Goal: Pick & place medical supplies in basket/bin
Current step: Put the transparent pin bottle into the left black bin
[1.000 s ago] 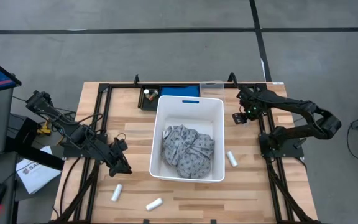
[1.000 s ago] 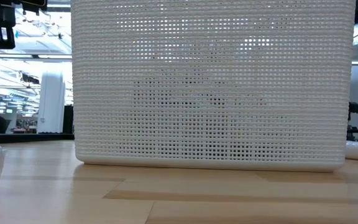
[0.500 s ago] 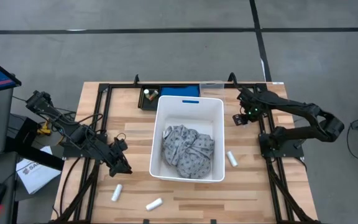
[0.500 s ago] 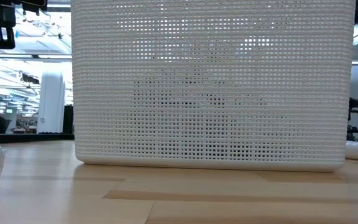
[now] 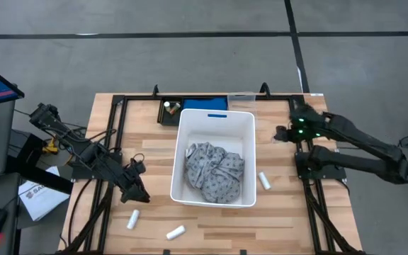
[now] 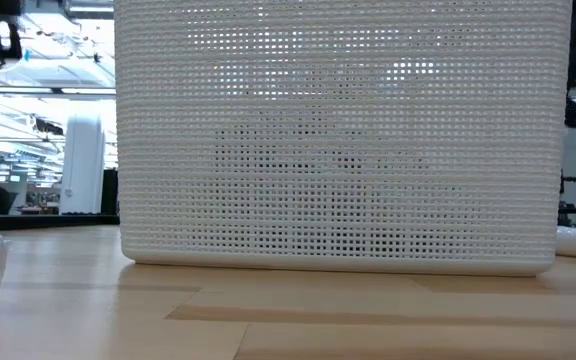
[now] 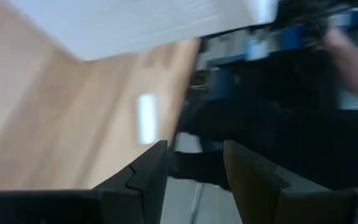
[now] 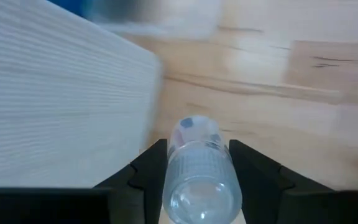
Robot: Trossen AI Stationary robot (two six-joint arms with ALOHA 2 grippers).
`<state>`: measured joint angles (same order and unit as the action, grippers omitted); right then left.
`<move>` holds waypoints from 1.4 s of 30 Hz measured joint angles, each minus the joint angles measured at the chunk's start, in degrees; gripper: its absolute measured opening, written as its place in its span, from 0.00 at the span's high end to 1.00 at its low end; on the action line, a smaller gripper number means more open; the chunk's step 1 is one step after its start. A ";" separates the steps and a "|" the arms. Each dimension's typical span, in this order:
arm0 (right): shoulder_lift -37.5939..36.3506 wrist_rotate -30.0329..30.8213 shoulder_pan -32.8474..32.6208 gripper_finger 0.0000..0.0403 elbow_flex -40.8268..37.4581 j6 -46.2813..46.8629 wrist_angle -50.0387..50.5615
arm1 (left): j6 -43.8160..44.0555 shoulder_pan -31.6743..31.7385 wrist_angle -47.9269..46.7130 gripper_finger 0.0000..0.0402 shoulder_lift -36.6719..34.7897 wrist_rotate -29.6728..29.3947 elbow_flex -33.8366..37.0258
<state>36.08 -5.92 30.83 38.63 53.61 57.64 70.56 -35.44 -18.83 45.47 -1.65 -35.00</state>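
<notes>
The white bin (image 5: 178, 152) stands mid-table with a blue label (image 5: 217, 115) at its far end; its mesh wall (image 6: 338, 140) fills the low view. The grey speckled fabric (image 5: 214, 170) lies crumpled inside. White rolls lie on the table left of the bin (image 5: 133, 218), near its front (image 5: 175, 231) and to its right (image 5: 264, 180). My left gripper (image 5: 136, 193) is open, just far of the left roll (image 7: 146, 117). My right gripper (image 5: 282, 133), right of the bin, is shut on a small clear vial (image 8: 201, 171). My right gripper pinches the clear vial's body (image 8: 199, 186) between its two fingers (image 8: 146, 169). The vial lies along the fingers, with its rounded end (image 8: 194, 127) pointing forward over the wood beside the bin wall. It is held clear of the table.
A black tray (image 5: 170, 111) with small items, a blue object (image 5: 204, 103) and a clear container (image 5: 241, 97) sit at the far edge behind the bin. Black frame rails (image 5: 112, 134) run along both sides. Bare wood lies in front of the bin.
My right gripper has moved a little toward the table's right edge, and has risen. My left gripper has shifted slightly toward the near edge, closer to the left roll. Bin, fabric and rolls have stayed put.
</notes>
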 joint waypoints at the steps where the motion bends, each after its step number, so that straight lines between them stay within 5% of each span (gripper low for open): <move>1: -2.08 0.35 -1.10 0.62 0.65 2.28 0.03 | -0.40 -0.02 2.61 0.63 0.00 0.04 0.00; 11: -12.99 5.48 -10.68 0.63 6.11 17.43 -7.90 | -6.84 0.52 31.76 0.63 -0.11 -2.29 -0.03; 15: -12.09 7.38 -14.08 0.63 6.21 19.36 -18.60 | -19.99 2.45 38.36 0.63 -0.11 -8.73 -3.63; 22: -2.68 8.05 -20.34 0.63 6.23 19.39 -39.88 | -50.06 6.38 31.35 0.63 0.38 -24.64 -16.15; 26: 5.05 9.01 -24.57 0.63 6.23 18.90 -55.27 | -55.32 9.84 19.28 0.62 3.35 -29.67 -23.63; 32: 17.46 11.52 -29.94 0.63 8.03 18.24 -74.32 | -61.94 16.11 16.38 0.54 13.61 -28.93 -32.04; 42: 32.72 9.92 -34.16 0.63 22.45 12.95 -77.19 | -67.93 22.35 16.72 0.36 26.08 -22.25 -41.16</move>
<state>68.81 4.00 -3.32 61.08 66.56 -19.55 2.62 -13.09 -2.11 71.55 -23.90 -76.16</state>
